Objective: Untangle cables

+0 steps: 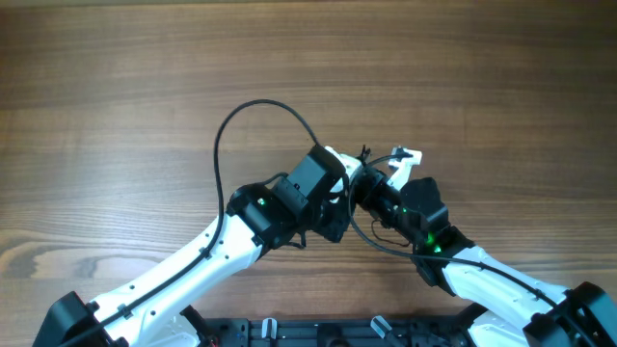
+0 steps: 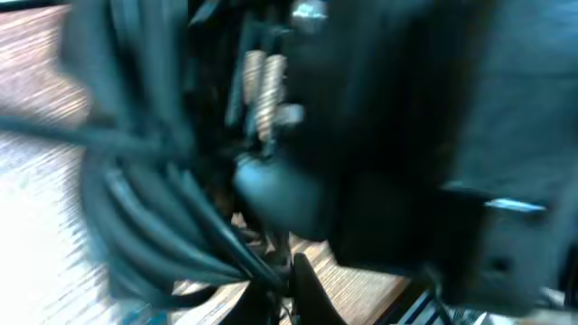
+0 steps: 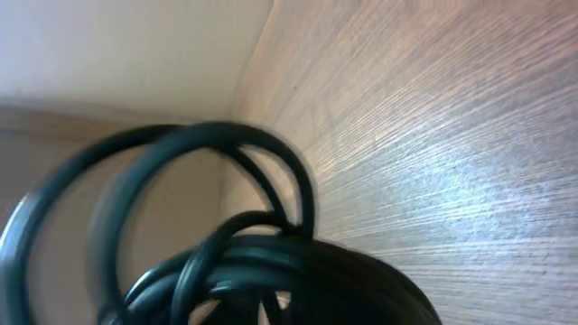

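The cables are a bundle of thin dark cords. In the left wrist view they [image 2: 153, 217] fan out on the left and narrow to a pinch at my left gripper [image 2: 287, 275], which is shut on them. In the right wrist view the bundle [image 3: 226, 262] and its loops fill the lower left, held off the table right at my right gripper [image 3: 298, 302], whose fingers are hidden behind them. In the overhead view both grippers, left [image 1: 345, 185] and right [image 1: 379, 183], meet at the table's middle. Only a small dark bit of the cables [image 1: 363, 154] shows there.
A black cable [image 1: 253, 106] attached to my left arm arcs in a wide loop above the table behind it. Another arm cable [image 1: 371, 239] curves over my right arm. The wooden table [image 1: 116, 96] spreads all round. The table's far edge and a wall [image 3: 108, 54] show in the right wrist view.
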